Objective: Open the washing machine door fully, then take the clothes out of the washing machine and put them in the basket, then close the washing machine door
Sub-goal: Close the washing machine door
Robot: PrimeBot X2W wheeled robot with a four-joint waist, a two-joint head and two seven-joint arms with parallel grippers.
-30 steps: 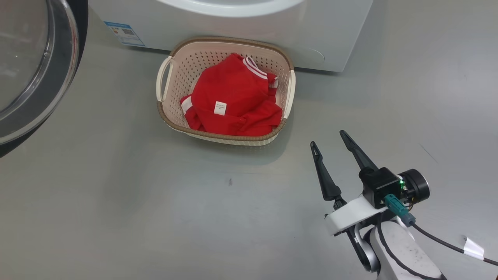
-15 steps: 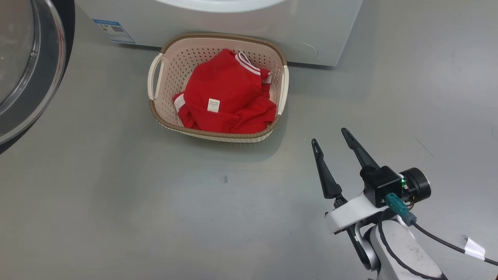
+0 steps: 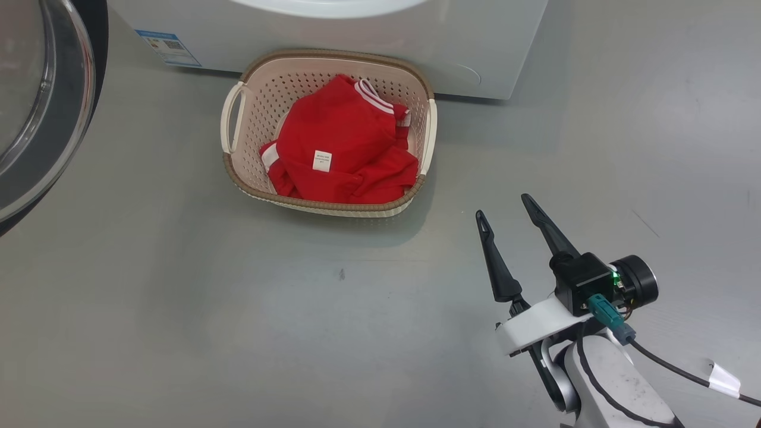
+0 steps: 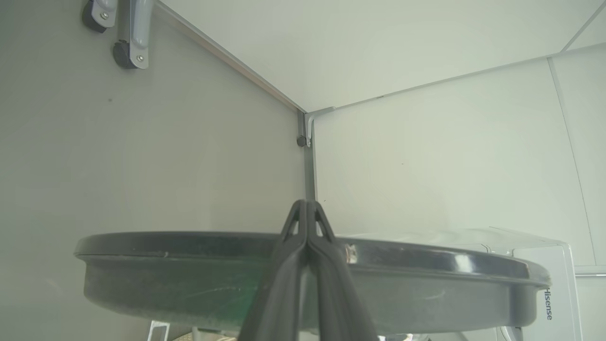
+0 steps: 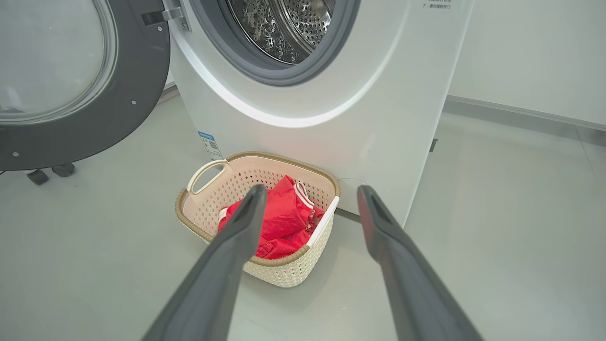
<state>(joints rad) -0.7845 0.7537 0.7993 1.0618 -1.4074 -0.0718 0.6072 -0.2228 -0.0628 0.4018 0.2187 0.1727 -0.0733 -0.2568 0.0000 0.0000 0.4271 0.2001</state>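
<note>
Red clothes (image 3: 342, 151) lie in the basket (image 3: 333, 206), on the floor (image 3: 238, 327) against the washing machine (image 3: 357, 41) front. The door (image 3: 35, 89) stands open. The right gripper (image 3: 502, 205) is released and empty. The left gripper (image 4: 307, 206) is clenched before the door rim.

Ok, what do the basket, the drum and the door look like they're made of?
Basket: moulded plastic, matt cream, going by the regular punched holes; brown rim only imitates weave. Drum: probably stainless steel, bright, perforated, mirror glints. Door: clear glass or clear plastic window, reflective, in a dark smooth frame, likely plastic.
</note>
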